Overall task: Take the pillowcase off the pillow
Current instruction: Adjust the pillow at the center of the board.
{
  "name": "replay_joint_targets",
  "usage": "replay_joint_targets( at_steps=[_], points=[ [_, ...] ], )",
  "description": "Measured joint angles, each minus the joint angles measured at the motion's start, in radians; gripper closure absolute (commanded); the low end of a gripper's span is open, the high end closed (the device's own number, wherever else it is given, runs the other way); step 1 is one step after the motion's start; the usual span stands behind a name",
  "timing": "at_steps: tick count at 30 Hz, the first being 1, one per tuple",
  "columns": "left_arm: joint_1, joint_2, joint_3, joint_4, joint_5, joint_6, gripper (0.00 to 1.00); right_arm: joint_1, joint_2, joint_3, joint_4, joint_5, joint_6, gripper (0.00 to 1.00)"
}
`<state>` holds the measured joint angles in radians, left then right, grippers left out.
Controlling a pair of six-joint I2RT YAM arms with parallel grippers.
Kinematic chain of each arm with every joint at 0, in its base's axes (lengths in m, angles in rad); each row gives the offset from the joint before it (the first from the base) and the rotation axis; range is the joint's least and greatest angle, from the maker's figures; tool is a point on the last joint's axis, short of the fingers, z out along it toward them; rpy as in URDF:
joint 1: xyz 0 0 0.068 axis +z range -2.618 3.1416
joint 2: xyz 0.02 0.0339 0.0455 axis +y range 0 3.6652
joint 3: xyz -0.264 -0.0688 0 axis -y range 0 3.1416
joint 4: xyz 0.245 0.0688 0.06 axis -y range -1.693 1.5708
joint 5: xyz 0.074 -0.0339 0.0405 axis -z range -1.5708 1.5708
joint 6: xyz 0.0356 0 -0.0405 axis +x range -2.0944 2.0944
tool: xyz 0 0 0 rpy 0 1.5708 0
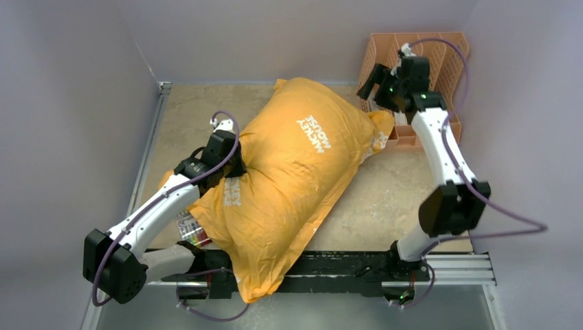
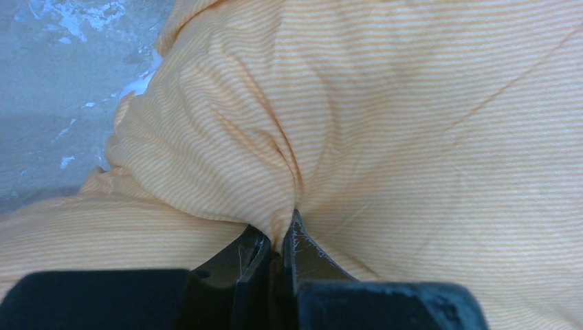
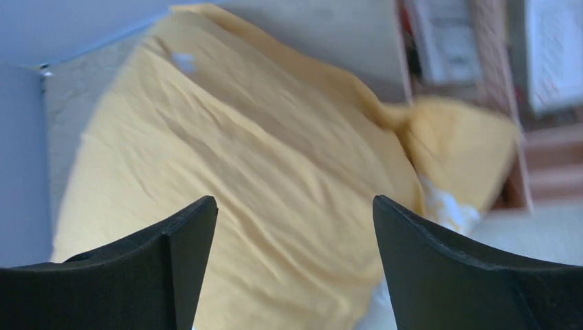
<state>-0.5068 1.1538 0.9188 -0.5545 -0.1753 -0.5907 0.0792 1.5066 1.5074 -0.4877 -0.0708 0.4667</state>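
Note:
The orange-yellow pillowcase (image 1: 289, 179) lies stuffed and slanted across the table, its white "Mickey Mouse" print facing up. My left gripper (image 1: 232, 168) presses into its left side. In the left wrist view that gripper (image 2: 282, 234) is shut on a pinched fold of the striped pillowcase (image 2: 385, 124). A bit of white print shows at the far right corner of the pillowcase (image 3: 261, 172). My right gripper (image 1: 371, 84) hovers above that corner. Its jaws (image 3: 295, 203) stand wide open with nothing between them.
A peach plastic file rack (image 1: 440, 55) stands at the back right, just behind the right gripper; it also shows in the right wrist view (image 3: 502, 103). Walls close in the table on the left, back and right. A metal rail (image 1: 447, 265) runs along the near edge.

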Motion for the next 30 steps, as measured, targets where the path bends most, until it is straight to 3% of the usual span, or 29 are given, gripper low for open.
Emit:
replay_joint_targets(
  at_steps=[2, 4, 8, 9, 10, 16, 20, 25, 30],
  points=[
    [-0.001, 0.000, 0.000, -0.001, -0.005, 0.000, 1.00, -0.003, 0.133, 0.146, 0.011, -0.083, -0.040, 0.16],
    [-0.001, -0.002, 0.000, -0.002, -0.010, -0.001, 1.00, 0.014, 0.214, 0.179, 0.044, -0.183, -0.067, 0.21],
    [-0.002, -0.002, 0.003, -0.005, -0.018, -0.007, 1.00, 0.116, 0.280, 0.124, 0.015, -0.274, -0.117, 0.72],
    [-0.003, -0.002, 0.005, -0.009, -0.021, -0.011, 1.00, 0.160, 0.278, 0.095, 0.015, -0.269, -0.124, 0.90],
    [-0.005, -0.001, 0.009, -0.016, -0.029, -0.017, 1.00, 0.195, 0.267, 0.065, 0.027, -0.262, -0.128, 1.00],
    [0.006, 0.031, 0.073, -0.107, -0.095, -0.017, 1.00, 0.276, 0.014, -0.126, 0.104, -0.260, -0.124, 1.00],
    [0.092, 0.149, 0.254, -0.222, -0.096, 0.032, 1.00, 0.272, -0.142, -0.130, 0.082, -0.281, -0.145, 1.00],
    [0.147, 0.324, 0.494, -0.286, -0.100, 0.106, 1.00, 0.276, -0.257, -0.203, 0.030, -0.344, -0.159, 1.00],
    [0.159, 0.423, 0.604, -0.287, -0.097, 0.150, 1.00, 0.281, -0.299, -0.249, -0.018, -0.398, -0.179, 0.98]
  ],
)
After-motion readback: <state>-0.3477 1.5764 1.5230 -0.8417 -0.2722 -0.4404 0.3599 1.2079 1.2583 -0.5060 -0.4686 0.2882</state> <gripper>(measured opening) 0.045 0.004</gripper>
